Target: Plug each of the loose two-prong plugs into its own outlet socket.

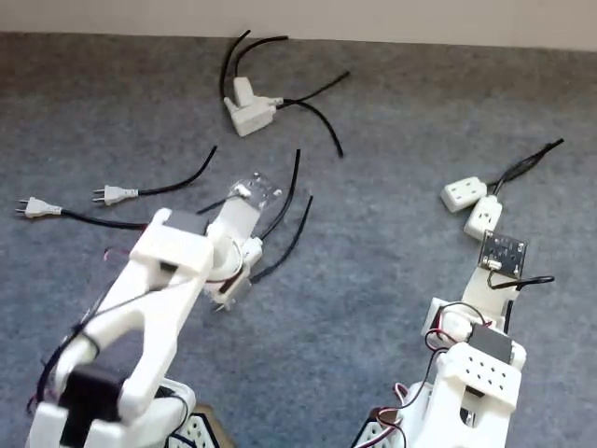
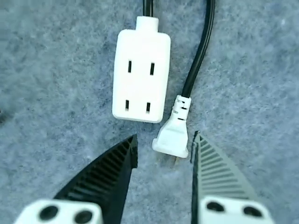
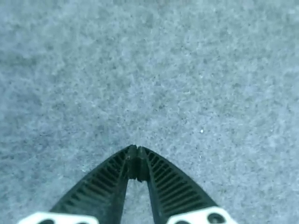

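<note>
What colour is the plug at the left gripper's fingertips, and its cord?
White plug on a black cord; clearest in the left wrist view.

No text, numbers or signs readable. White outlet block (image 2: pixel 141 70): plain face, slots only. White plug (image 2: pixel 172 137): no legible print. Small dark board (image 1: pixel 504 250) on an arm: any markings too small to tell.
</note>
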Robot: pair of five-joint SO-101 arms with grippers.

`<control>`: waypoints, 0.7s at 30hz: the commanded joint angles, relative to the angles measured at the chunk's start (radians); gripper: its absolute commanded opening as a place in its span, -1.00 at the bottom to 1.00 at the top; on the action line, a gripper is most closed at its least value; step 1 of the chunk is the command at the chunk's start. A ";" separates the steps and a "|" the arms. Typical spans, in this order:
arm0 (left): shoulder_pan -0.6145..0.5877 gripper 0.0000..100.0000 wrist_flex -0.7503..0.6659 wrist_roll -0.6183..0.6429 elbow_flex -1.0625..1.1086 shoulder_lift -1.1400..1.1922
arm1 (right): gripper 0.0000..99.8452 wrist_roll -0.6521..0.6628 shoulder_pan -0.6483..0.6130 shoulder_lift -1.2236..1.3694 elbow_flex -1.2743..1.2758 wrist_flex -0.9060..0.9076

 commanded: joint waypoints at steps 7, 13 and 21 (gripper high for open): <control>0.001 -0.65 0.118 -0.049 -0.151 0.104 | -0.99 0.005 0.013 -0.018 -0.007 -0.016; 0.035 -0.64 0.123 -0.091 -0.133 0.110 | -0.99 0.005 0.013 -0.018 -0.007 -0.016; 0.039 -0.58 0.123 -0.091 -0.128 0.111 | -0.99 0.005 0.013 -0.018 -0.007 -0.016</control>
